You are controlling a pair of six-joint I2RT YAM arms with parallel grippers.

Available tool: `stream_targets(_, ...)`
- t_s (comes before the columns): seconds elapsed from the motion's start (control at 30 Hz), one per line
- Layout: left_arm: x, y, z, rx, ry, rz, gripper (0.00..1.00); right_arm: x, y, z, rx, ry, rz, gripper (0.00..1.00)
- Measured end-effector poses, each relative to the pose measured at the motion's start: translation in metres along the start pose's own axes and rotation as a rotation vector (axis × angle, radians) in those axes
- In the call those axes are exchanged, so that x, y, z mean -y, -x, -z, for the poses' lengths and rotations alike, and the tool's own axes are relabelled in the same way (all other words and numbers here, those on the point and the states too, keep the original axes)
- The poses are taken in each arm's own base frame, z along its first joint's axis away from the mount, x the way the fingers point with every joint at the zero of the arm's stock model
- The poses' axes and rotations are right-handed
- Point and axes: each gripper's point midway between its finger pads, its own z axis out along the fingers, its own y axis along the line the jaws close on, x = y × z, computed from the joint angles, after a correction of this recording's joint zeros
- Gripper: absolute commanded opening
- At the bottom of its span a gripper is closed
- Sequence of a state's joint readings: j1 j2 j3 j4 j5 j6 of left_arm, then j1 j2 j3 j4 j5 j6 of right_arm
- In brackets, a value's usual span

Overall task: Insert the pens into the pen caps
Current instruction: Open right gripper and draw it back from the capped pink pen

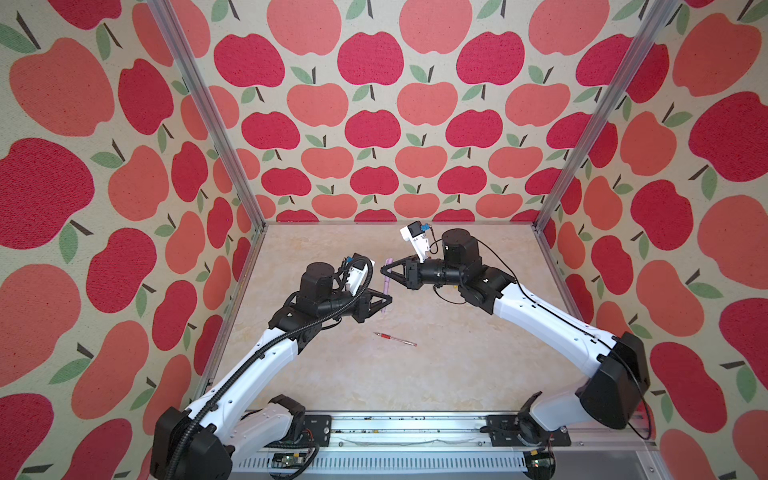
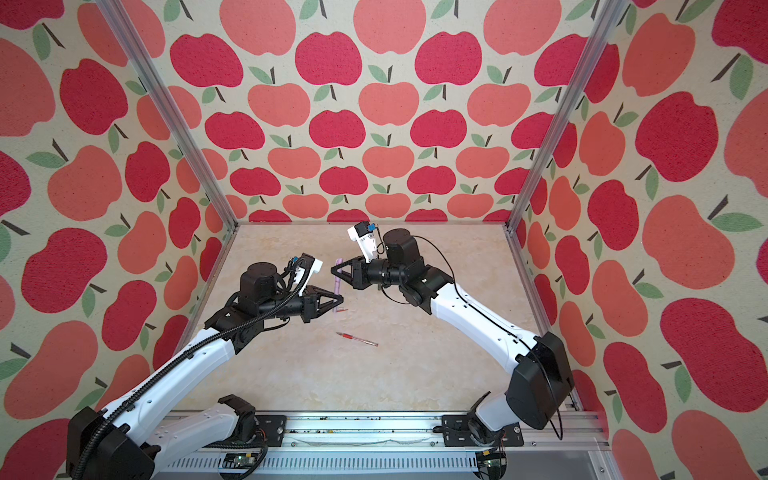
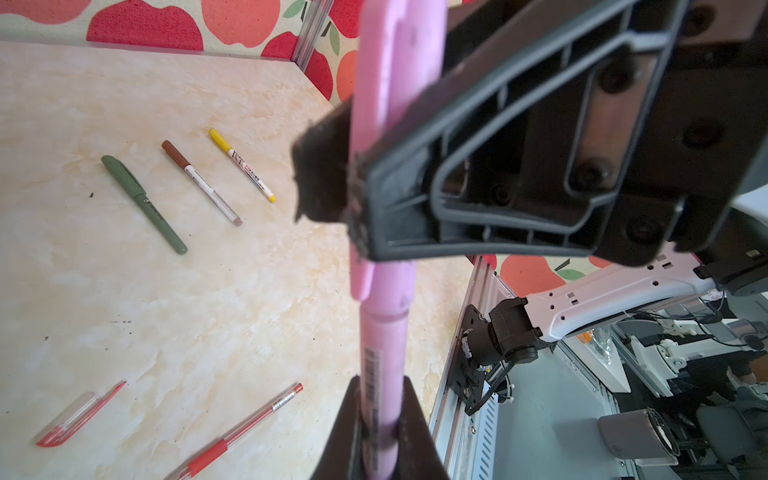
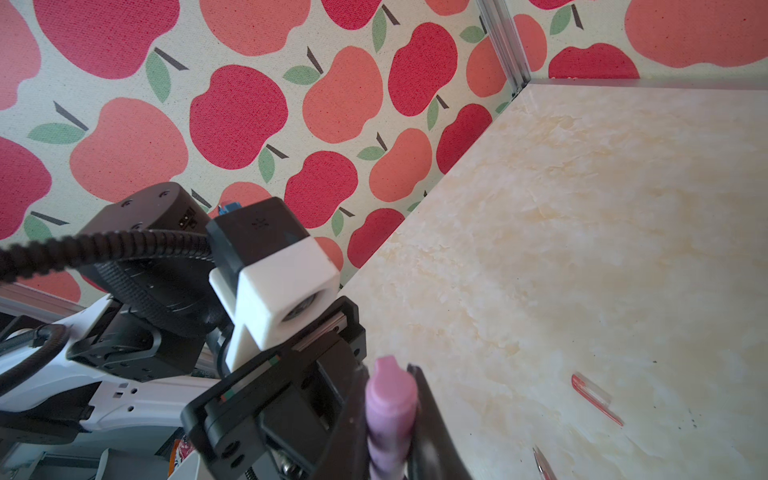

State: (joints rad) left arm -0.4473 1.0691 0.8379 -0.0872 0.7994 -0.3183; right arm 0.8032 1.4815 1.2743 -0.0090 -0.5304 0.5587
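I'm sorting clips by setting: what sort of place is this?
Probably a robot test booth in a lab: apple-print walls on aluminium framing enclose a marble-look tabletop, and two arms sit on a rail.

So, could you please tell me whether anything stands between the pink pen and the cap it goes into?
Nothing visible does. The left hand grips the pink pen, the right hand grips the lilac cap, and in the left wrist view the pen already runs straight into the cap's open end.

Pink pen sits in lilac cap aloft; red pen lies uncapped near red cap.
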Motion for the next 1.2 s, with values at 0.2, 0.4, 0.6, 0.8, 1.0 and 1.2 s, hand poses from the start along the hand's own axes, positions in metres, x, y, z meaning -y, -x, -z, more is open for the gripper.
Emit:
stream_targets(0.2,-0.004,0.008,0.000,0.004,-0.005,0.000,0.00,0.003,0.006,-0.003,0.053,0.007,-0.006,0.10)
stream_targets(0.4,-0.013,0.009,-0.005,-0.014,-0.005,0.026,0.00,0.014,0.006,-0.008,0.096,-0.010,-0.027,0.10)
stream_targets(0.6,-0.017,0.015,-0.005,-0.023,-0.008,0.030,0.00,0.017,0.011,-0.009,0.146,-0.014,-0.036,0.10)
stream_targets(0.8,-0.017,0.016,-0.005,-0.022,-0.016,0.032,0.00,0.016,0.014,-0.009,0.156,-0.020,-0.037,0.12)
stream_targets(1.0,-0.015,0.016,-0.004,0.006,-0.031,0.010,0.00,0.012,0.017,-0.007,0.131,-0.027,-0.034,0.24)
stream_targets(1.2,-0.037,0.028,0.003,0.141,0.050,-0.011,0.00,0.008,-0.011,-0.003,-0.038,0.020,-0.092,0.47)
